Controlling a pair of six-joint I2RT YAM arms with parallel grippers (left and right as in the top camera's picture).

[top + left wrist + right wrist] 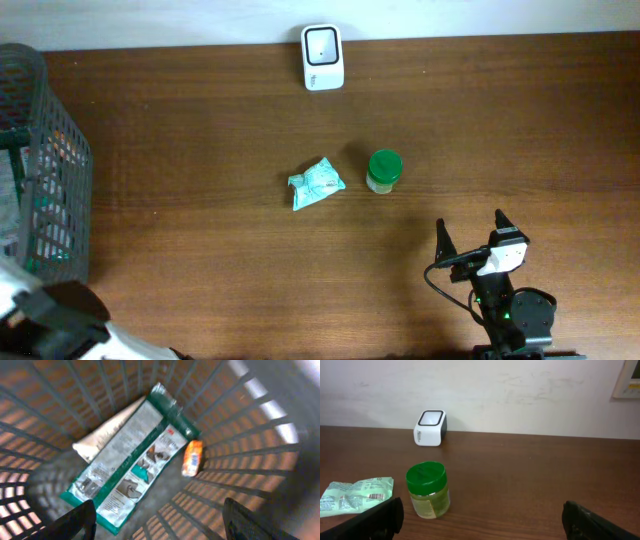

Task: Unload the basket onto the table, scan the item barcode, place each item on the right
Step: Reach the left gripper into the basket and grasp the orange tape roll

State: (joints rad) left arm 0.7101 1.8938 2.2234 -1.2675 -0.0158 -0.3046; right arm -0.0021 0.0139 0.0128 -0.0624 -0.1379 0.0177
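The white barcode scanner stands at the table's far edge, also seen as the scanner in the right wrist view. A green-lidded jar stands upright mid-table, with a crumpled teal packet to its left. My right gripper hovers open and holds nothing, nearer the front than the jar and the packet. My left gripper is open above the inside of the basket. Below it lie a flat green-and-white package, a white packet under it, and a small orange item.
The dark wire basket stands at the table's left edge. Its ribbed walls surround my left gripper on all sides. The left arm's base sits at the front left corner. A wall rises behind the scanner.
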